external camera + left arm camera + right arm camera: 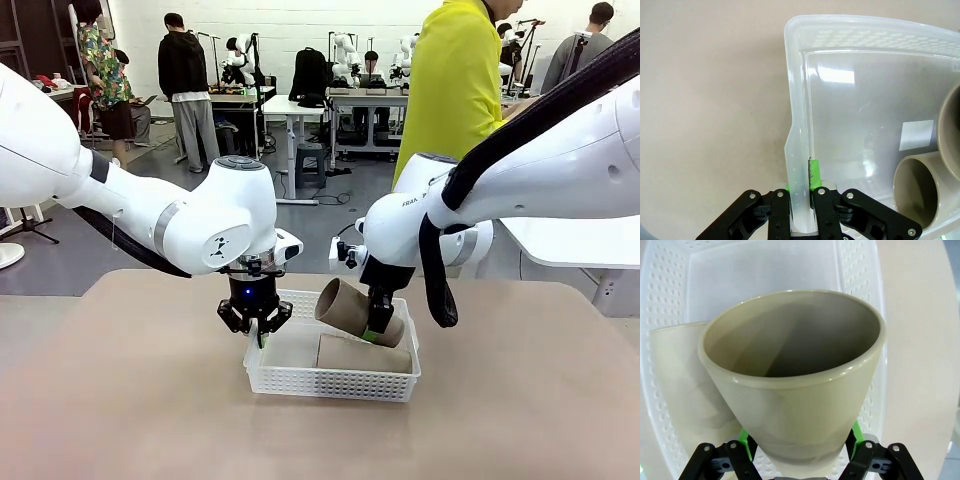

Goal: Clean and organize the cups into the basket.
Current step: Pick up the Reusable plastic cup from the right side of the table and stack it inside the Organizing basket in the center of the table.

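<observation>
Beige and matte, the tabletop (120, 400) filled the lower frame, with a person in a yellow top (455, 90) standing at upper right behind the white arms. Low in the middle sat the shallow white plastic basket (330, 383), its walls pierced with small holes, and the left gripper (262, 335) was pinched tight on its left wall, one green pad inside and one outside. One smooth taupe cup (362, 353) lay on its side in the basket, while the right gripper (378, 330), jaws spread round the narrow base, held a second taupe cup (345, 305) tilted just above it, mouth toward upper left.
</observation>
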Motion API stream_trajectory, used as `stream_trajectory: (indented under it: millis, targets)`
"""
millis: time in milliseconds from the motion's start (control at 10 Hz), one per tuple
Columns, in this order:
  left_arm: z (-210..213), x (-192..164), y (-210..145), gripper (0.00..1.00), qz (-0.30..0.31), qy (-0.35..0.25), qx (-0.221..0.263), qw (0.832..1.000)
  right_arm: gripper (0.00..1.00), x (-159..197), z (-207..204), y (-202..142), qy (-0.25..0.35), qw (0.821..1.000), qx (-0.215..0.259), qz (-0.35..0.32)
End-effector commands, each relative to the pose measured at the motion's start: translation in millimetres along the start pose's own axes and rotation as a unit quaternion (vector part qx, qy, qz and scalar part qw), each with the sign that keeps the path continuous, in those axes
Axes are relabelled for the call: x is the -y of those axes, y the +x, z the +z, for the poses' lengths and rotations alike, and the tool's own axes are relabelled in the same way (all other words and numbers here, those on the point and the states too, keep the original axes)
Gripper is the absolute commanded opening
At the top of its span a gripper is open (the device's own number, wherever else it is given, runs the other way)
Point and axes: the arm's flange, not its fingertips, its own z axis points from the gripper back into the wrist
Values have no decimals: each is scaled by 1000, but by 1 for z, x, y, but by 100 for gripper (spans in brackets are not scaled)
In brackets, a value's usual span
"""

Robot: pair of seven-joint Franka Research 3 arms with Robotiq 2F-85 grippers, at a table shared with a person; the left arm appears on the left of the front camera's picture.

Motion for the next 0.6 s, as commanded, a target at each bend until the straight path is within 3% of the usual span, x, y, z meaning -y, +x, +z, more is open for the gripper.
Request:
stream_trajectory:
  millis: [0, 100, 200, 500]
  targets:
    - [1, 0, 0, 0, -1, 2, 0, 1000, 82, 6, -3, 6, -3, 1000, -22, -9]
    - [1, 0, 0, 0, -1, 2, 0, 1000, 82, 7, -6, 6, 5, 1000, -26, -9]
    - [1, 0, 0, 0, -1, 2, 0, 1000, 100, 7, -7, 6, 12, 1000, -27, -10]
    - [1, 0, 0, 0, -1, 2, 0, 1000, 100, 6, -4, 5, 16, 1000, -24, -11]
